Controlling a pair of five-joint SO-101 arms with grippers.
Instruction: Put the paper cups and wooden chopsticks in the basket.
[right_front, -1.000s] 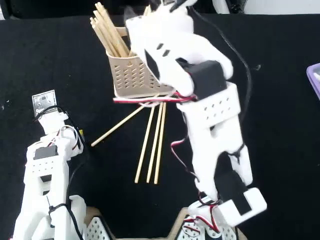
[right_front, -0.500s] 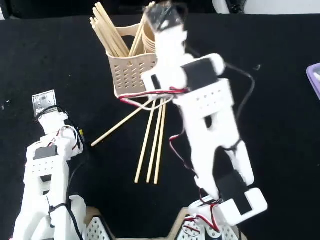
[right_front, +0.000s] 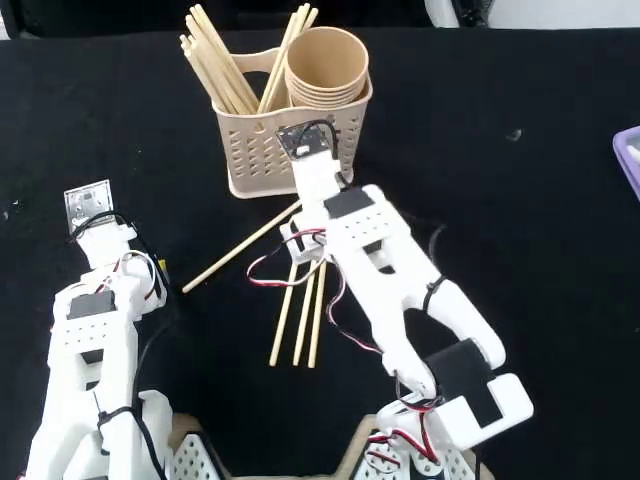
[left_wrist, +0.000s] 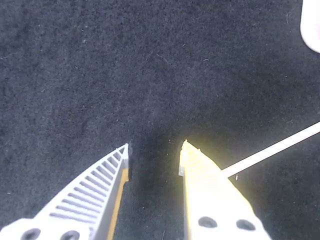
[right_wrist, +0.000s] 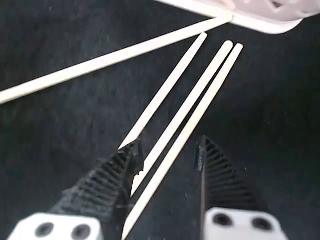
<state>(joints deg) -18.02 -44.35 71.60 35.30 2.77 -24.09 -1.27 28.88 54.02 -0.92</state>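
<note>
Right off: right gripper (right_wrist: 167, 147), jaws parted a moderate way, nothing clamped. Two of three loose wooden chopsticks (right_wrist: 200, 95) run between the fingers; the third ends at one fingertip (right_wrist: 131, 150). Cannot tell whether the tips touch the sticks or the cloth.

Left gripper (left_wrist: 154, 147), jaws apart by a narrow gap, nothing between them, black cloth below. One chopstick (left_wrist: 280, 147) runs out from behind one finger.

Surface: table (right_front: 520, 250) covered in black, faintly fuzzy cloth. Purple object (right_front: 630, 155) at its right edge, cut off. Pale strip of room past the far right corner.

Right arm (right_front: 400, 290) stretches from the near edge toward the table's middle. Left arm (right_front: 90, 320) sits folded by the near left corner.

Task things: beige perforated basket (right_front: 262, 160) stands upright near the far edge, left of centre. Nested stack of tan paper cups (right_front: 325, 60) in its right part, a bundle of chopsticks (right_front: 215, 65) leaning in its left part. Three loose sticks (right_front: 300, 320) lie side by side, fanned, mid-table, before the basket; a fourth stick (right_front: 235, 250) lies slantwise, one end at the basket's foot.
</note>
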